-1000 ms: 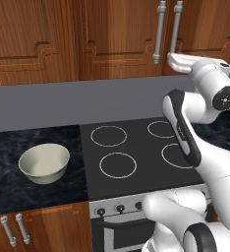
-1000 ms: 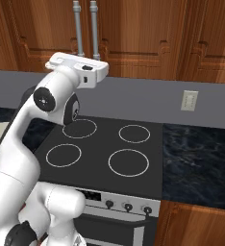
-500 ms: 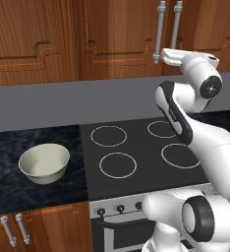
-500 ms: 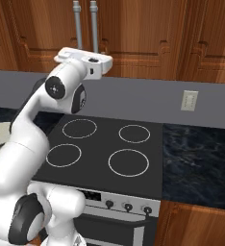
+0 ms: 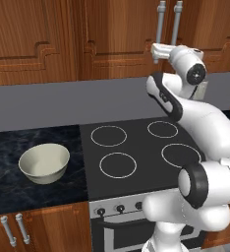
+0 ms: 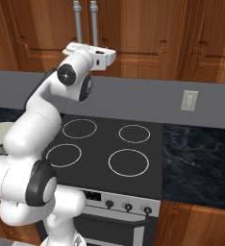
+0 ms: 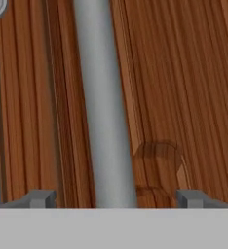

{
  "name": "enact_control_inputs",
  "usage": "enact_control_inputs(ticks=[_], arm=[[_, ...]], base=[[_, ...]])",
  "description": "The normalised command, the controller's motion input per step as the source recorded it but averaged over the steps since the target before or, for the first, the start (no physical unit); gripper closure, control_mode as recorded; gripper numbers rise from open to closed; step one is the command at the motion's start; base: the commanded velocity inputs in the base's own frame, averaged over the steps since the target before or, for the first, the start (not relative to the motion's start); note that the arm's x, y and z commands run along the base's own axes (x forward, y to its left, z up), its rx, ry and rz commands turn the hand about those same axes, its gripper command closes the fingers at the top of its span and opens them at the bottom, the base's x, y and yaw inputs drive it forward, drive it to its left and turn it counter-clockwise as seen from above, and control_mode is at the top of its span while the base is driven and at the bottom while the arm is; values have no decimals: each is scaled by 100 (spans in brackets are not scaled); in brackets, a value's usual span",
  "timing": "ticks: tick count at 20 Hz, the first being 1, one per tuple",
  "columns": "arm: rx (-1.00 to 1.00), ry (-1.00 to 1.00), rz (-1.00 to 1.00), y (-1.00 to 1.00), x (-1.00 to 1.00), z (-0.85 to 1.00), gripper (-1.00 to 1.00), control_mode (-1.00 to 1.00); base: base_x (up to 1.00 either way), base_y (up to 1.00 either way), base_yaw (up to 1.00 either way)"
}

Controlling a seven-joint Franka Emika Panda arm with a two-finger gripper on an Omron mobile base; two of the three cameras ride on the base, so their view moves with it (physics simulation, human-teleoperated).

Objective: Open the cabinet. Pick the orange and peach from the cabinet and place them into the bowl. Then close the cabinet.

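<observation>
A black stove (image 5: 136,147) with four burner rings sits between dark marbled counters (image 6: 198,158); a cream outlet plate (image 6: 189,100), possibly a socket, marks the grey backsplash.

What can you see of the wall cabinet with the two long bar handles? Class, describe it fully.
The cabinet is reddish-brown wood with visible grain, mounted on the wall above the stove. Both doors are shut, meeting at a centre seam. Each carries a long vertical silver bar handle, and the two bars stand side by side. The open gripper sits at the lower end of one handle, its fingertips either side of the bar, not closed on it. Its inside is hidden.
</observation>
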Motion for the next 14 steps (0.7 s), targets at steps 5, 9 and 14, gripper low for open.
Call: enact_control_inputs(ticks=[5, 9, 14], arm=[[3, 12, 2, -7, 96, -8, -100, -100], [0, 10, 2, -26, 97, -34, -100, -100], [0, 8, 0, -2, 66, -40, 100, -100]], base=[[0, 0, 0], [0, 0, 0], [0, 0, 0]])
